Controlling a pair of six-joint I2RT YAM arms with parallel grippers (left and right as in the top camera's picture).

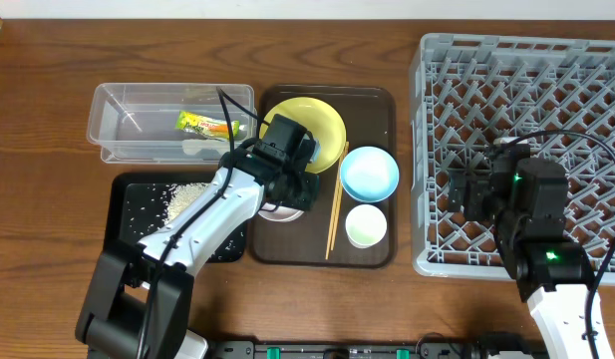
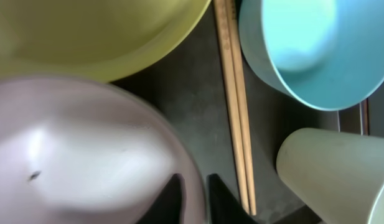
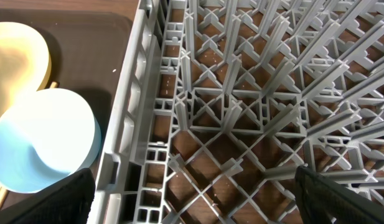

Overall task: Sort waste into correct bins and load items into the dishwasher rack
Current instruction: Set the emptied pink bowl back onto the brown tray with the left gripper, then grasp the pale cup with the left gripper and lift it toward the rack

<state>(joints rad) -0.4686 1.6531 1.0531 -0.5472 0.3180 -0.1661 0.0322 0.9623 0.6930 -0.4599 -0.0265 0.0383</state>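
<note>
Trash looks sorted, snack wrapper (image 1: 207, 124) in the clear tub (image 1: 123, 135) and rice grains (image 1: 182, 199) in the black tray (image 1: 126, 234), but no dish is in the grey rack (image 1: 419, 150) yet: left gripper (image 2: 195, 196) pinches the white bowl (image 2: 73, 155) by its rim on the brown tray (image 1: 382, 100), right gripper (image 3: 198, 202) hangs above the rack with fingers spread wide.

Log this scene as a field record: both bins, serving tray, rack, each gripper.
clear tub: holds snack wrapper
black tray: holds rice grains
serving tray: yellow plate, light-blue bowl, cup, chopsticks, white bowl
rack: no dishes visible
left gripper: shut on the white bowl's rim
right gripper: open, over the rack
</note>
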